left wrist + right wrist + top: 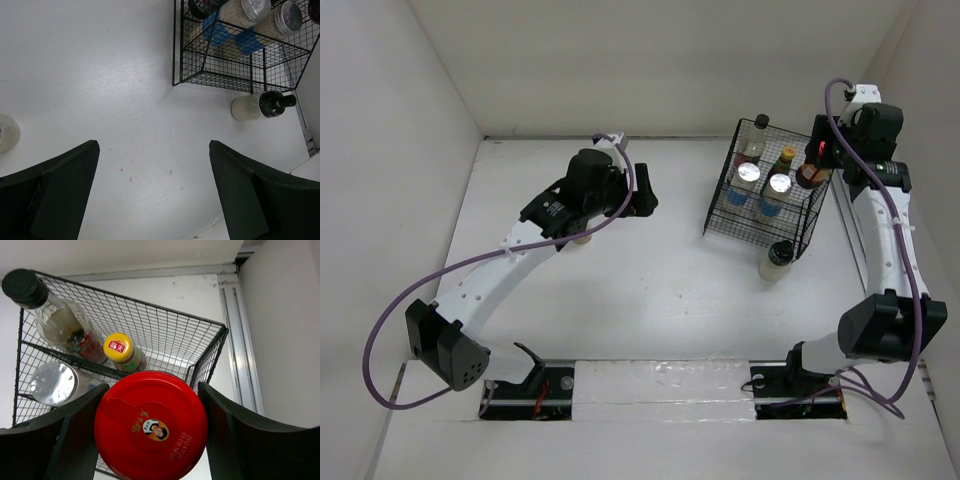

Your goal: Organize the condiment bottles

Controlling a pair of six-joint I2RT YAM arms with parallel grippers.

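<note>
Right gripper (152,440) pinching red-lidded jar (150,410) by its sides, axis tilted | wire rack (150,306) just beneath, extending ahead-left | left gripper (154,145) spread, well apart.

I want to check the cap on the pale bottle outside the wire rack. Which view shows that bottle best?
Left wrist: the pale bottle appears large and side-on, body and dark cap both clear. Top external shows it small, from above, beside the rack. Right wrist does not show it.

Lone bottle (775,262) just before rack (740,226)
</note>
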